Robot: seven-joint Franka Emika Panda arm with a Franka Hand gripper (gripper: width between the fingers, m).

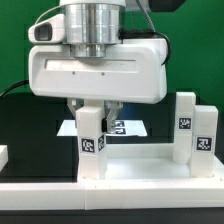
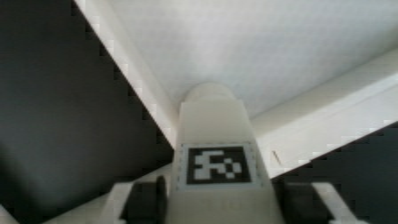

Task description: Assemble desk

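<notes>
My gripper is shut on a short square white desk leg with a black-and-white tag. It holds the leg upright at the near corner of the white desk tabletop, on the exterior view's left. In the wrist view the same leg runs out from between my fingers over the tabletop. I cannot tell how deep the leg's foot sits in the corner socket. Two more tagged legs stand upright at the tabletop's right side.
The marker board lies flat behind the tabletop. A long low white border rail runs along the front. A small white part shows at the exterior view's left edge. The table surface is black, with a green backdrop behind it.
</notes>
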